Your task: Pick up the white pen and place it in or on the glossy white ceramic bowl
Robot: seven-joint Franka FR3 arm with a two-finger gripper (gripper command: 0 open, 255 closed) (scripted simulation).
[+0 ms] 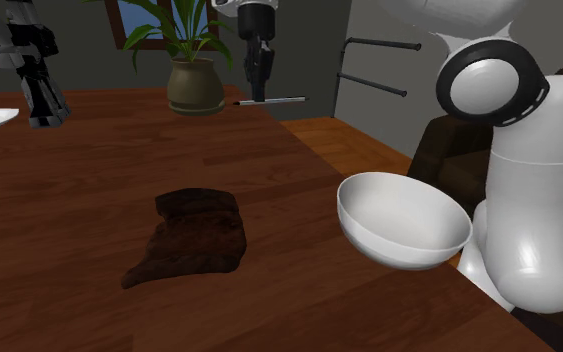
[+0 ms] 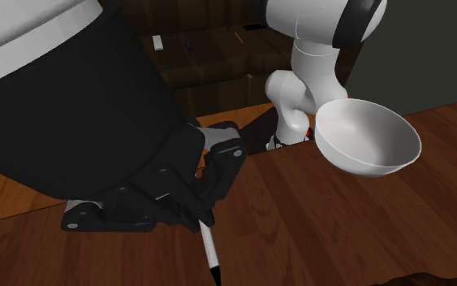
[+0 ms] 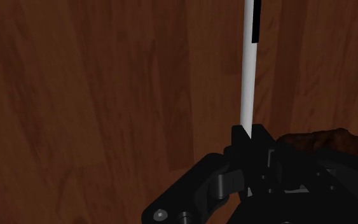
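- At the shoulder view's top centre, your tool (image 1: 259,96) is clamped on the white pen (image 1: 285,100).
- Lower right, you find the white bowl (image 1: 399,228) at the counter (image 1: 69,200) edge, well apart from it.

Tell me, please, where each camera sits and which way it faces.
Shoulder view: beside the arm, looking across the table to the plant; arm at right, gripper far off.
Second exterior view: close by the gripper, facing over the table to the bowl and arm.
Wrist view: on the gripper, looking along the pen at the table; fingers clasp the pen.
Shared: both exterior views show the bowl.
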